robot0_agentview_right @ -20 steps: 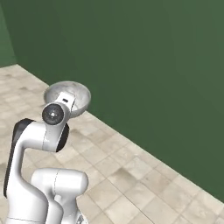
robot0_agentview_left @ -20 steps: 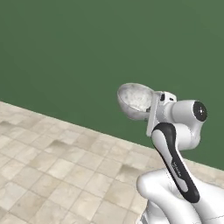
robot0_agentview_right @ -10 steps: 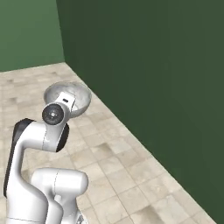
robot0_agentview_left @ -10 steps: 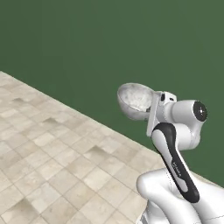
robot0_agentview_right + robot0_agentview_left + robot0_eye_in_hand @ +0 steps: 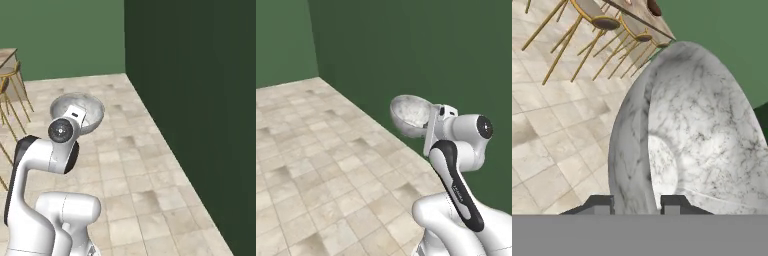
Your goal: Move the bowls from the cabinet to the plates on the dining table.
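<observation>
While the arm (image 5: 456, 165) is folded up over the base, the gripper (image 5: 637, 204) holds the marbled bowl (image 5: 697, 135) by its rim, one finger (image 5: 600, 204) outside the wall and the other (image 5: 673, 204) inside, closed narrowly on it. From the left base view the bowl (image 5: 412, 115) sits high in the air at the end of the hand, tipped on its side, above the tiled floor (image 5: 316, 170) and in front of the dark green wall (image 5: 421, 55). From the right base view the bowl (image 5: 77, 112) is just beyond the wrist, with stools (image 5: 10, 100) at the far left. Seen from the hand, yellow-legged stools (image 5: 597, 25) stand along the table (image 5: 644, 17) far off beyond the bowl, and a brown bowl (image 5: 654, 7) rests on that table's edge.
</observation>
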Controlling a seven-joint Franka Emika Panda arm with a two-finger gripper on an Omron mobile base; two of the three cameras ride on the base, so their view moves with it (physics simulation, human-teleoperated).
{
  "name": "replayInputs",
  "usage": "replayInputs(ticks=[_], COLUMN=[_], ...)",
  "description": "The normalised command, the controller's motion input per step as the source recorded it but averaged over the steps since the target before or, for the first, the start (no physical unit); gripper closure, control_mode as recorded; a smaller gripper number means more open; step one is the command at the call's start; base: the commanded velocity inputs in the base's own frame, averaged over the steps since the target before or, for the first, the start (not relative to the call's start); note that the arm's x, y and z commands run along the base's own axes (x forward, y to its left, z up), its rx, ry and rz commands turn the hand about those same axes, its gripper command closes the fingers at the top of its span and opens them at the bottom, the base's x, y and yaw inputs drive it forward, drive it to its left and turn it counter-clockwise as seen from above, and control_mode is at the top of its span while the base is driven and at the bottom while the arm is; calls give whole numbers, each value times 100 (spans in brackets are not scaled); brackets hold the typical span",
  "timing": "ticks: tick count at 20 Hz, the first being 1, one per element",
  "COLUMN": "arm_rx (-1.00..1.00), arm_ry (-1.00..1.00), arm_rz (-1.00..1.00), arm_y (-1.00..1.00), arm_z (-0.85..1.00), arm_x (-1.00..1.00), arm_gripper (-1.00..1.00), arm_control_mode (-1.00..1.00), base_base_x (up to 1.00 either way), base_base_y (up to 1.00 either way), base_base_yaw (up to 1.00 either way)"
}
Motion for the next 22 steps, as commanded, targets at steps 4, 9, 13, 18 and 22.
replayInputs(ticks=[4,9,13,18,22], arm_rx=[0,0,0,0,0], arm_ry=[0,0,0,0,0], arm_rz=[0,0,0,0,0], arm_y=[0,0,0,0,0], arm_z=[0,0,0,0,0], arm_x=[0,0,0,0,0], arm_gripper=[100,100,100,100,100], arm_control_mode=[100,100,100,100,100], base_base_x=[100,100,100,99,80], base_base_y=[0,-15,-16,-28,-41], base_base_yaw=[43,39,41,47,44])
